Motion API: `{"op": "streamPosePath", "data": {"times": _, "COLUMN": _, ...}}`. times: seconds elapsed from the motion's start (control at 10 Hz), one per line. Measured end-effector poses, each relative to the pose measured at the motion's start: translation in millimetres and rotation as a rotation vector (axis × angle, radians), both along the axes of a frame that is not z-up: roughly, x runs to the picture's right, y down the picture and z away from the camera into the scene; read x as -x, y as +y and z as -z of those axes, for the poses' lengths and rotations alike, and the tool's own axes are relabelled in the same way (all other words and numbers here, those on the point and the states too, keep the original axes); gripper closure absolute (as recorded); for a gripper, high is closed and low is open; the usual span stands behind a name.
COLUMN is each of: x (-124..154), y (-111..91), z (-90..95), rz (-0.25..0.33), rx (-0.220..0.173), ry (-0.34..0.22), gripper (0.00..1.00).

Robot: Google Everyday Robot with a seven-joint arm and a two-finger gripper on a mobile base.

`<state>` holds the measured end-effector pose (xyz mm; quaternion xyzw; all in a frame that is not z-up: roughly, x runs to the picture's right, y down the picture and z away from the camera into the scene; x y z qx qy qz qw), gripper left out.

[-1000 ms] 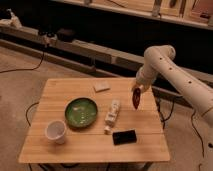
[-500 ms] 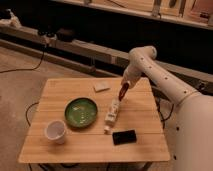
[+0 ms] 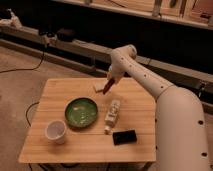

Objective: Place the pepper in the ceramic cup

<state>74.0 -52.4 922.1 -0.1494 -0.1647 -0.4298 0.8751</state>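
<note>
We see the gripper (image 3: 111, 81) over the far side of the table (image 3: 60, 90), at the end of the white arm (image 3: 150, 82) that reaches in from the right. It is closed on the pepper (image 3: 107, 88), a slender dark red piece that hangs tilted below it, clear of the tabletop. Just beside the pepper's lower end, on the wood, lies a small pale object (image 3: 98, 88) that we cannot identify.

The ceramic cup (image 3: 55, 131) stands upright near the front left corner, well apart from the pepper. Between them sits the green plate (image 3: 81, 111), near the middle of the table. To the right of the plate a white bottle (image 3: 112, 115) lies on its side, and a flat black object (image 3: 124, 136) rests in front of it near the front edge.
</note>
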Motion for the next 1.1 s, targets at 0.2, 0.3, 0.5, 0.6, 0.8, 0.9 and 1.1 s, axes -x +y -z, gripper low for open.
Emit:
{"op": "streamPosePath", "data": {"times": 0.2, "x": 0.5, "y": 0.7, "z": 1.3, "rz": -0.008, "rx": 0.005, "ry": -0.006, "gripper": 0.85}}
{"op": "streamPosePath", "data": {"times": 0.3, "x": 7.9, "y": 1.4, "z": 6.2, "rz": -0.024, "rx": 0.02, "ry": -0.029, "gripper": 0.85}}
{"op": "streamPosePath", "data": {"times": 0.5, "x": 53.8, "y": -11.7, "z": 41.5, "rz": -0.08, "rx": 0.072, "ry": -0.135, "gripper": 0.85}}
{"op": "streamPosePath", "data": {"times": 0.6, "x": 78.8, "y": -20.3, "z": 63.5, "rz": -0.096, "rx": 0.101, "ry": -0.183, "gripper": 0.85}}
{"op": "streamPosePath", "data": {"times": 0.8, "x": 113.8, "y": -32.3, "z": 98.8, "rz": -0.081, "rx": 0.155, "ry": -0.225, "gripper": 0.85}}
{"op": "streamPosePath", "data": {"times": 0.9, "x": 128.8, "y": -31.5, "z": 109.7, "rz": -0.05, "rx": 0.188, "ry": -0.229, "gripper": 0.85}}
{"op": "streamPosePath", "data": {"times": 1.1, "x": 155.1, "y": -23.5, "z": 125.4, "rz": 0.021, "rx": 0.239, "ry": -0.232, "gripper": 0.85}}
